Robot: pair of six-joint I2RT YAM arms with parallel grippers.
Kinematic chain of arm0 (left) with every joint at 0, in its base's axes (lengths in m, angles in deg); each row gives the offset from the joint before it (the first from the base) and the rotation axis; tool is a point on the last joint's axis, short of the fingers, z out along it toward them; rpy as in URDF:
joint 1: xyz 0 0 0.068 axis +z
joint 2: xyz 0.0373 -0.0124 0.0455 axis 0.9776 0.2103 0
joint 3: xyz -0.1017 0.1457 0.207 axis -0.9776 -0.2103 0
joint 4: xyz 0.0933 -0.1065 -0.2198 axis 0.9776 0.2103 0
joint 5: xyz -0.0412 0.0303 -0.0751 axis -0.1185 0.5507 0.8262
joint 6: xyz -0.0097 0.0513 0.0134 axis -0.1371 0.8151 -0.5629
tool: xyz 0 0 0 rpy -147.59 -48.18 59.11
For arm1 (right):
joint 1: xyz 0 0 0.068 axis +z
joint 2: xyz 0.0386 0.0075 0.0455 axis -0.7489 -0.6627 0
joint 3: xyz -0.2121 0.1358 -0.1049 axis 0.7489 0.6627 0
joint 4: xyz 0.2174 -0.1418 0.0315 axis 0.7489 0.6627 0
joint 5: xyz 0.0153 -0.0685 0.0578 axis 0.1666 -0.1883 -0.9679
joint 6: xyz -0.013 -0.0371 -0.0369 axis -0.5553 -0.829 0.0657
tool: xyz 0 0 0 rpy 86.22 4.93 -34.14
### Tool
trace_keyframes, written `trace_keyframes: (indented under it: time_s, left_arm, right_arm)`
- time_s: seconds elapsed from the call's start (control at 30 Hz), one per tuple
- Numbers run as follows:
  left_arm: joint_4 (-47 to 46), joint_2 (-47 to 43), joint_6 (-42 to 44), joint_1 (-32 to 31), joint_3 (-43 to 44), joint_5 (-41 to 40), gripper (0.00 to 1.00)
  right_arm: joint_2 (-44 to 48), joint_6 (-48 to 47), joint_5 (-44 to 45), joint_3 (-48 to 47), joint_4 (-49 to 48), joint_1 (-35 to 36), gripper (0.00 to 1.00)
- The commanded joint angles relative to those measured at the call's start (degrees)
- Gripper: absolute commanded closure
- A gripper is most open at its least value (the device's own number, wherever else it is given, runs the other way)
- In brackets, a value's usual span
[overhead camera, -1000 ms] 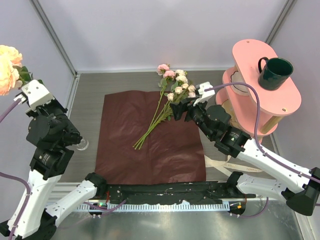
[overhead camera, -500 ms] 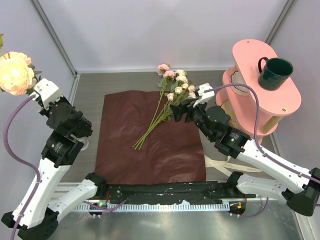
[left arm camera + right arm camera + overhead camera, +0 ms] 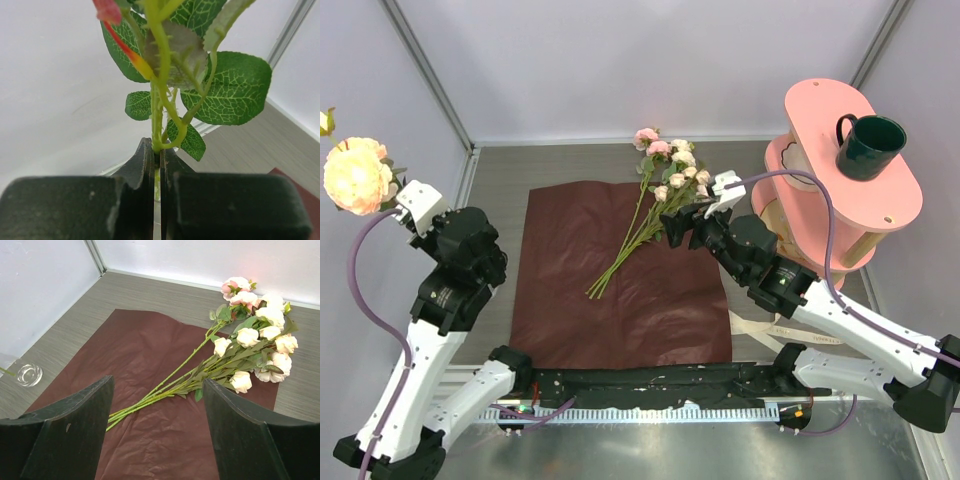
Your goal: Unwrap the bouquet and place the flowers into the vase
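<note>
Pressed together, the left jaws pinch the thin green stem (image 3: 157,125) of a single peach-cream artificial rose (image 3: 358,176), holding it high at the far left beside the white wall, its green leaves (image 3: 235,90) fanning just above the grip. The right jaws are spread wide and hold nothing; they hang above the flat sheet of dark red wrapping paper (image 3: 610,300) at its far right part, close to the remaining bunch of small pink and cream roses on long green stems (image 3: 665,195). That bunch lies across the paper with its stem ends pointing near-left and its heads reaching past the paper's far edge onto the grey wood-grain surface (image 3: 520,170). The small clear glass vase (image 3: 29,374) stands upright on the bare surface just left of the paper, well apart from the bunch. At the right, a dark green mug (image 3: 870,145) sits on top of a pink two-tier stand (image 3: 820,110).
</note>
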Motion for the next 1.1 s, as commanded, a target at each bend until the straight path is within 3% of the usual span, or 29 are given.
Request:
trace_keyframes:
  time_s: [0.0,0.27,0.4,0.6,0.77,0.87,0.9,1.07]
  left_arm:
    - [0.6,-1.0,-4.0,2.4,-2.3,1.7,0.99]
    - [0.2,-0.5,-4.1,5.0,-5.0,3.4,0.96]
    - [0.2,-0.1,-4.6,6.3,-5.8,4.4,0.81]
    - [0.6,0.1,-5.3,7.6,-6.0,5.3,0.71]
    - [0.4,-0.7,-5.2,7.7,-6.2,5.9,0.69]
    - [1.9,-0.7,-5.7,7.7,-5.2,7.2,0.58]
    - [3.5,-0.6,-6.0,7.7,-4.3,8.3,0.47]
    - [14.8,-1.2,-12.2,7.7,0.4,14.1,0.15]
  right_arm:
    - [0.9,0.8,-0.4,0.3,-2.4,0.2,0.23]
    - [0.3,2.0,-1.3,1.1,-3.0,0.1,0.23]
    - [0.1,2.5,-1.6,1.6,-3.0,0.1,0.23]
    - [0.4,2.8,-1.7,2.1,-2.9,0.1,0.23]
    - [0.4,2.9,-1.8,2.3,-2.9,0.1,0.23]
    - [0.2,3.1,-2.1,2.4,-2.9,0.1,0.23]
    - [0.0,3.1,-2.1,2.4,-2.8,0.1,0.23]
    - [-0.8,4.0,-3.0,2.2,-2.2,0.1,0.23]
